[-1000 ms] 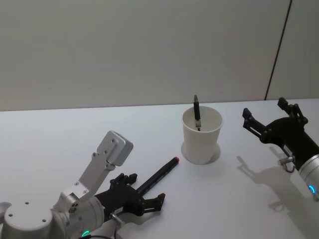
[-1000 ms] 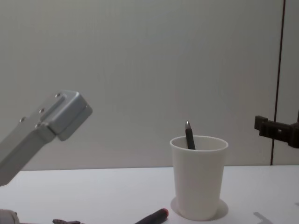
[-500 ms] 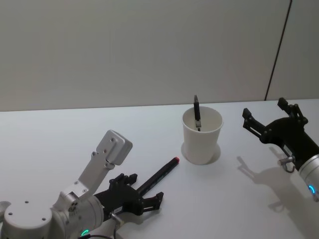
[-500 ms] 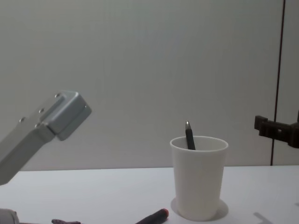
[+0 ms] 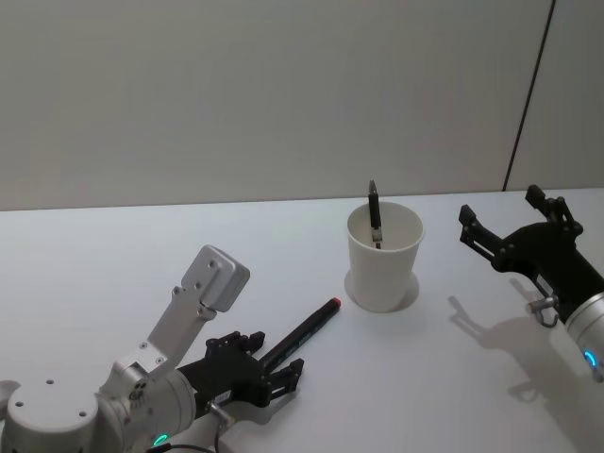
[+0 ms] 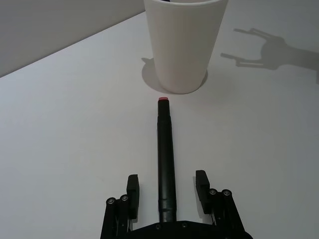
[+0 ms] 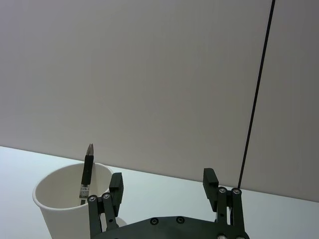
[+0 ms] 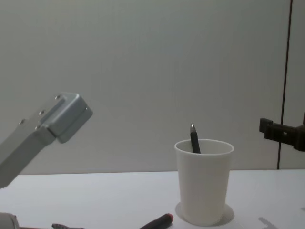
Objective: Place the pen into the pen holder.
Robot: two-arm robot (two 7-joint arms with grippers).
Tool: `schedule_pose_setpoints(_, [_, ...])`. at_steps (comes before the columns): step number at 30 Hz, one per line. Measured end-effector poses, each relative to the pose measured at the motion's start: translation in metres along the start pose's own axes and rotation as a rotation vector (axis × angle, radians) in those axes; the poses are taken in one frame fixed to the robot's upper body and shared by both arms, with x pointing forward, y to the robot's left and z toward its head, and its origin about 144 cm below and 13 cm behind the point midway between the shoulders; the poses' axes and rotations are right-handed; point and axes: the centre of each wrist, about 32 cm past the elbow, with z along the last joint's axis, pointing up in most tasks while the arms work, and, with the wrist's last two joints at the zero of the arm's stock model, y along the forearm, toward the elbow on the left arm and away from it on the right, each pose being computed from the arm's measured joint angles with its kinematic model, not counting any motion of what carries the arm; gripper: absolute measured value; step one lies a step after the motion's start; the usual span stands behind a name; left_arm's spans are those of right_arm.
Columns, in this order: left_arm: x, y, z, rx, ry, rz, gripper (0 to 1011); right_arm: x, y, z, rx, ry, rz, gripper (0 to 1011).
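White pen holder (image 5: 383, 255): one. Two pens: a black pen (image 5: 374, 212) stands inside, a red-tipped pen (image 5: 300, 336) lies untouched inside the spread left gripper (image 6: 167, 185) (narrower than before). The right gripper (image 7: 163, 178) gapes, empty.

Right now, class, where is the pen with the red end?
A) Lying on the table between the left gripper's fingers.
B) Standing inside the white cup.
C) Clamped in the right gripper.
A: the red-ended pen lies flat on the table between the left gripper's spread fingers, with gaps on both sides and its red end pointing toward the white cup.
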Motion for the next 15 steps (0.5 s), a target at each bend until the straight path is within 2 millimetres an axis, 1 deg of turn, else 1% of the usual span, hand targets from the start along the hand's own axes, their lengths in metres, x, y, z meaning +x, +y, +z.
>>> schedule_pose_setpoints(15, [0.0003,0.0002,-0.0007,-0.005,0.002,-0.012,605,0.0000,0.0000,0.0000,0.000,0.000,0.000,1001])
